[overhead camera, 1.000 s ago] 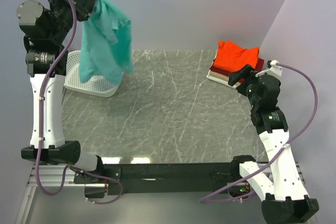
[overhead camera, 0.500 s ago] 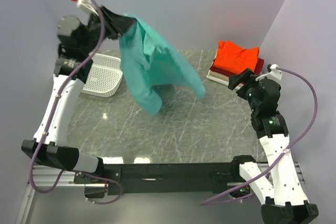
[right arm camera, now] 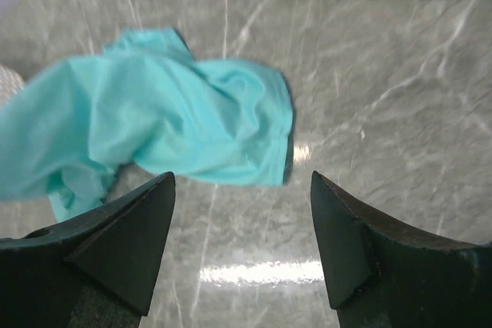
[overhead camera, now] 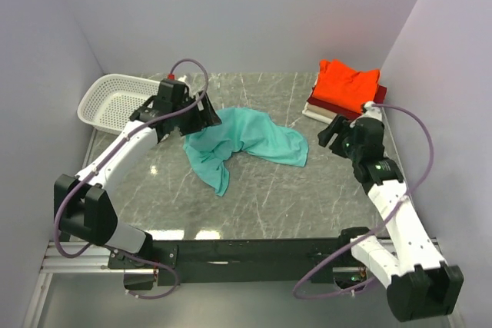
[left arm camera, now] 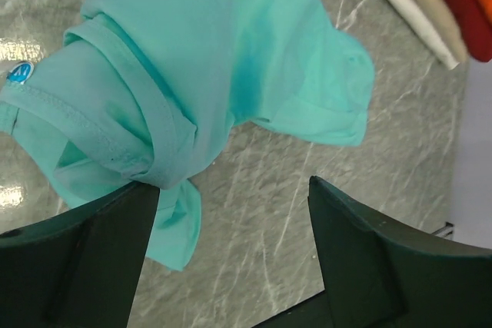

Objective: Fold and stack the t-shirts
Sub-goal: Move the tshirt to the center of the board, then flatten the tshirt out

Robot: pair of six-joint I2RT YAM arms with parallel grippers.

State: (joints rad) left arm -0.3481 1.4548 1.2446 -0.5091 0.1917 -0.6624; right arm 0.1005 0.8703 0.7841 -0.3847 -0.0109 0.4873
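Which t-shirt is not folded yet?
The teal t-shirt, lying crumpled and spread out; the others sit neatly folded in the stack at the far right.

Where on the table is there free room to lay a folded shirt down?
The near strip of the table, between the teal t-shirt and the arm bases, is bare. So is the far middle, between the white basket and the folded stack. The centre and the far right corner, by the right claw, are crowded.
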